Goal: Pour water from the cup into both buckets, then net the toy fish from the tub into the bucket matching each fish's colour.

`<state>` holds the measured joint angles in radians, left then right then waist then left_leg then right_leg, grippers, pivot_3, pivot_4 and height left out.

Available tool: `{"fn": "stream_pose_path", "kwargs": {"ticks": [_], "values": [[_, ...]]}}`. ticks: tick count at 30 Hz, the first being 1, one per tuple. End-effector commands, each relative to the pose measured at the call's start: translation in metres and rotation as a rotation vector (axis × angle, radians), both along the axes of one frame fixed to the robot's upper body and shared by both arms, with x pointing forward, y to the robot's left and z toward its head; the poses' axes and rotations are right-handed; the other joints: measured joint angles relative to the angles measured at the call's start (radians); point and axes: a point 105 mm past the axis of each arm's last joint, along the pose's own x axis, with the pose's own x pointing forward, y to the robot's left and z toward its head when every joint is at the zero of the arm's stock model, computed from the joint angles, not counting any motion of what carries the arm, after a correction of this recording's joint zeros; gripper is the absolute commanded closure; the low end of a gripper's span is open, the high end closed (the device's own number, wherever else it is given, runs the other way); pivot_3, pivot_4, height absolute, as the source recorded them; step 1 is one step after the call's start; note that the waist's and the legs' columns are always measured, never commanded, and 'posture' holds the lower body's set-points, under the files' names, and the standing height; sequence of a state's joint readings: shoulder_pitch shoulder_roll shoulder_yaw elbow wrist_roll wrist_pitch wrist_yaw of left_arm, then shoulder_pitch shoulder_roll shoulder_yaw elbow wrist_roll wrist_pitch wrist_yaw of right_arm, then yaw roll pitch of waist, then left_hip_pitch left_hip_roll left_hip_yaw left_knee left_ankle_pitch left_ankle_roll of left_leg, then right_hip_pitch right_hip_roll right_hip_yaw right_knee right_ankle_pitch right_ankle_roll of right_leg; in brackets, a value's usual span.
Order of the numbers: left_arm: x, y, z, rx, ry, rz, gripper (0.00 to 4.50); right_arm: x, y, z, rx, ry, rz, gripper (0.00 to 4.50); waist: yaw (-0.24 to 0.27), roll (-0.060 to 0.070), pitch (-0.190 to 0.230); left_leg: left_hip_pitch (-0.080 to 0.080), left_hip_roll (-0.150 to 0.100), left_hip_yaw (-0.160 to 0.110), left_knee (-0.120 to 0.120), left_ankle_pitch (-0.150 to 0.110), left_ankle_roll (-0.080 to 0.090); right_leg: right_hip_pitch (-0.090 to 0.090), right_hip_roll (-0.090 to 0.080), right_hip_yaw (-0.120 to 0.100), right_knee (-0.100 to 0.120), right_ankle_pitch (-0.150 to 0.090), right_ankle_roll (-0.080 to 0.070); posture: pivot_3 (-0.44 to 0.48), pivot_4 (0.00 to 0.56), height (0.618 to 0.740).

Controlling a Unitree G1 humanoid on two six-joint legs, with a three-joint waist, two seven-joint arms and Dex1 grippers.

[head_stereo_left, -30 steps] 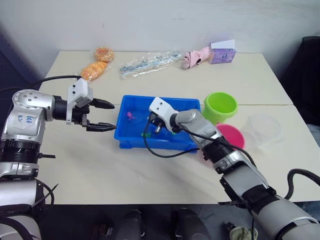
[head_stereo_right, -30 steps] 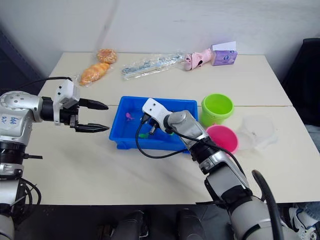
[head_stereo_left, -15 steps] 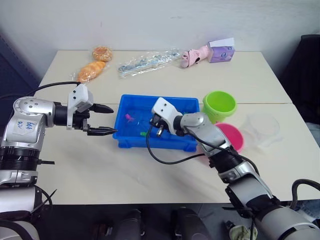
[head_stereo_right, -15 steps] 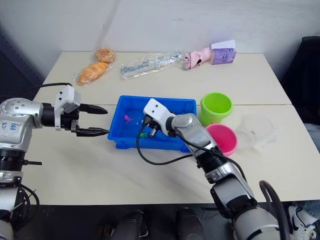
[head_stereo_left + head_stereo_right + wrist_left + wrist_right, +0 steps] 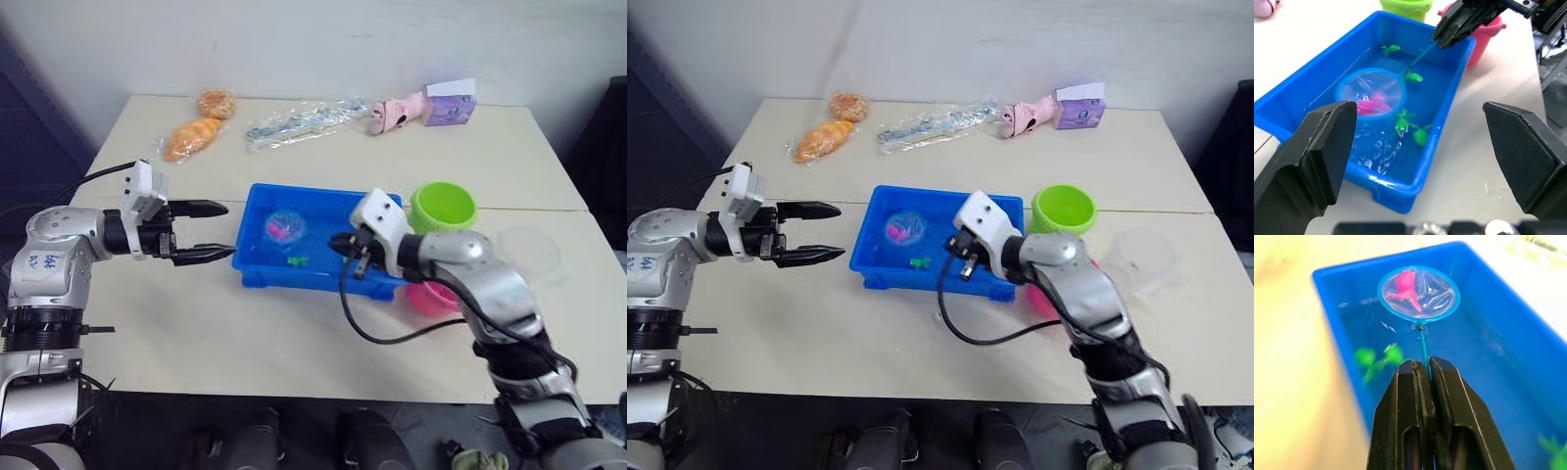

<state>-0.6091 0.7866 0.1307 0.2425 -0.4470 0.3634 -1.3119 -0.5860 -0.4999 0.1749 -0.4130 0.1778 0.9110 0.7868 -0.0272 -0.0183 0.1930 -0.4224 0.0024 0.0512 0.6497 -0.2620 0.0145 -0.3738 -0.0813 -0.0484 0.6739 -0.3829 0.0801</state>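
Over the glossy blue tub (image 5: 1459, 73), right gripper (image 5: 1422, 369) clamping round mesh net (image 5: 1419, 294); left gripper (image 5: 217, 231) agape.

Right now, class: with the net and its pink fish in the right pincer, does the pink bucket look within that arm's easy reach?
Probably yes. The right pincer is shut on the net, and the pink bucket sits just beside that forearm, past the tub end. Nothing stands between them, though the arm partly hides the bucket.

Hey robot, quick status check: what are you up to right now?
Right gripper shut on the net, a pink fish in its hoop over the tub. Left gripper open beside the tub. Nothing blocking.
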Motion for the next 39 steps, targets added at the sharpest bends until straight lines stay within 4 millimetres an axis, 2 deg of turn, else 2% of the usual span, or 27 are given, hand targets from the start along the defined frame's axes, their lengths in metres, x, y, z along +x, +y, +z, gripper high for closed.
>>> {"fn": "stream_pose_path", "kwargs": {"ticks": [1,7,15,20,24,27,33,39], "values": [[-0.006,-0.013,0.009,-0.038,-0.053,-0.059,0.05,-0.017,-0.014,0.023,0.003,-0.074,0.005,4.5,0.002,0.0,0.0,0.0,0.0,0.0,0.0,0.0,0.0,0.0,0.0,0.0,0.0,0.0,0.0,0.0,0.15,0.74],[-0.011,-0.044,-0.002,-0.065,-0.021,-0.2,0.05,-0.043,-0.06,0.026,-0.053,-0.074,-0.112,4.5,0.006,0.0,0.0,0.001,-0.001,-0.001,0.0,0.0,0.001,0.003,0.0,0.0,-0.001,0.0,0.0,0.0,0.15,0.74],[-0.014,-0.085,0.0,-0.154,-0.038,-0.32,0.05,-0.073,-0.11,0.047,-0.052,-0.185,-0.313,4.5,0.006,0.0,0.0,0.002,-0.001,-0.001,0.001,0.001,0.002,0.007,0.0,-0.001,-0.004,0.0,0.0,0.0,0.15,0.74],[-0.02,-0.106,-0.002,-0.187,-0.022,-0.395,0.05,-0.098,-0.147,0.045,-0.083,-0.201,-0.469,4.5,0.009,0.0,-0.001,0.002,-0.001,-0.002,0.0,0.002,0.002,0.007,0.001,-0.001,-0.006,0.0,0.0,0.0,0.15,0.74],[-0.024,-0.121,-0.011,-0.186,0.009,-0.46,0.05,-0.121,-0.189,0.039,-0.143,-0.204,-0.643,4.5,0.029,0.0,-0.001,0.005,-0.001,-0.002,0.0,0.002,0.002,0.011,0.001,-0.001,-0.008,0.0,0.001,0.0,0.15,0.74],[-0.025,-0.127,-0.013,-0.194,0.015,-0.483,0.05,-0.134,-0.197,0.033,-0.181,-0.215,-0.662,4.5,0.032,0.0,-0.001,0.015,-0.003,-0.002,-0.003,0.001,0.004,0.022,0.001,-0.001,-0.015,0.001,0.001,0.0,0.15,0.74],[-0.023,-0.135,-0.016,-0.201,0.01,-0.493,0.05,-0.15,-0.196,0.015,-0.309,-0.265,-0.597,4.5,0.024,0.0,-0.001,0.02,-0.002,-0.002,-0.003,0.001,0.003,0.027,0.002,-0.001,-0.016,0.0,0.001,0.0,0.15,0.74],[-0.023,-0.137,-0.019,-0.202,0.007,-0.487,0.05,-0.151,-0.2,0.003,-0.368,-0.369,-0.619,4.5,0.025,0.0,-0.001,0.022,-0.001,-0.002,-0.003,0.001,0.002,0.028,0.002,0.0,-0.017,0.0,0.002,0.0,0.15,0.74]]}}
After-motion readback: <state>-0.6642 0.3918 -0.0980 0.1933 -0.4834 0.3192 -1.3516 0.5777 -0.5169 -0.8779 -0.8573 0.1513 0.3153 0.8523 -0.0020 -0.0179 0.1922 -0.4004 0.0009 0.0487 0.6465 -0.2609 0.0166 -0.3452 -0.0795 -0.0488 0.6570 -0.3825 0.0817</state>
